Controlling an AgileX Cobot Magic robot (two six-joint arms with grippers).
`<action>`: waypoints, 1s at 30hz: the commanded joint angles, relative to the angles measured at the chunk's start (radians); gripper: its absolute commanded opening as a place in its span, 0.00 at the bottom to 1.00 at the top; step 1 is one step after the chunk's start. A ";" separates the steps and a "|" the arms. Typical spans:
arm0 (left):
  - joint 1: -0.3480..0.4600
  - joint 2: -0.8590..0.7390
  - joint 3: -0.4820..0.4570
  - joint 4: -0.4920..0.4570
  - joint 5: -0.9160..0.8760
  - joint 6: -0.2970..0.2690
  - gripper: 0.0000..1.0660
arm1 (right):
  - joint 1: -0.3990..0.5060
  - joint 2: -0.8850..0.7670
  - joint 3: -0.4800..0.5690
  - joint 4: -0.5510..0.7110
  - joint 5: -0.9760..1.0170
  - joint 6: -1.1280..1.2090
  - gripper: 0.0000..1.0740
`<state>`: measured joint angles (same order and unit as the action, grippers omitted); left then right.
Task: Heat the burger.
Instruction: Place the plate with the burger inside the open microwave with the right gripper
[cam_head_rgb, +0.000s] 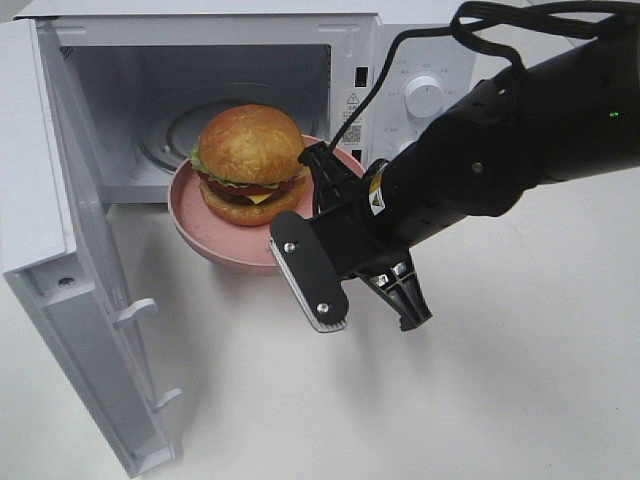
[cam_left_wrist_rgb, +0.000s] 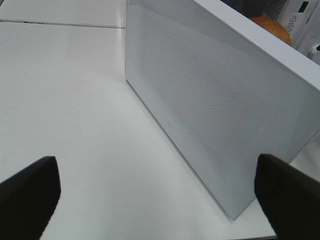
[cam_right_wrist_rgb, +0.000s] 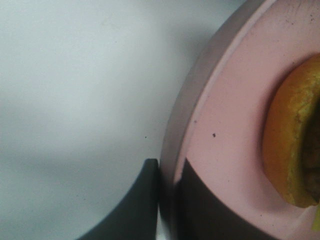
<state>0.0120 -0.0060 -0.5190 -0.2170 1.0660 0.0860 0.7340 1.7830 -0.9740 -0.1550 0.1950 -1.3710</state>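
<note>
Pink plate (cam_head_rgb: 215, 248) with the burger (cam_head_rgb: 250, 155) centred on it sits at the mouth of the microwave (cam_head_rgb: 200, 30), its far edge over the sill and its near half out over the table (cam_head_rgb: 500, 400). The right gripper (cam_head_rgb: 322, 172) pinches the plate's right rim, one finger inside and one outside, as the right wrist view shows close up. The door (cam_head_rgb: 90, 330) stands wide open on the left. The left gripper (cam_left_wrist_rgb: 157, 186) is spread wide and holds nothing; it faces the door's outer side.

As I judge it, the task is about a third done: the door is open and the burger has been brought to the opening. Left to do: slide the plate onto the turntable (cam_head_rgb: 165, 140), let go, draw the arm out, shut the door and start the heating.
</note>
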 joint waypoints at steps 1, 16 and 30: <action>0.001 -0.018 0.001 0.000 0.004 -0.002 0.92 | 0.003 0.025 -0.065 -0.005 -0.047 0.031 0.00; 0.001 -0.018 0.001 0.000 0.004 -0.002 0.92 | 0.003 0.131 -0.229 -0.057 0.059 0.136 0.00; 0.001 -0.018 0.001 0.000 0.004 -0.002 0.92 | 0.003 0.216 -0.386 -0.136 0.126 0.209 0.00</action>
<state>0.0120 -0.0060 -0.5190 -0.2170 1.0660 0.0860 0.7400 2.0060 -1.3390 -0.2680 0.3570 -1.1850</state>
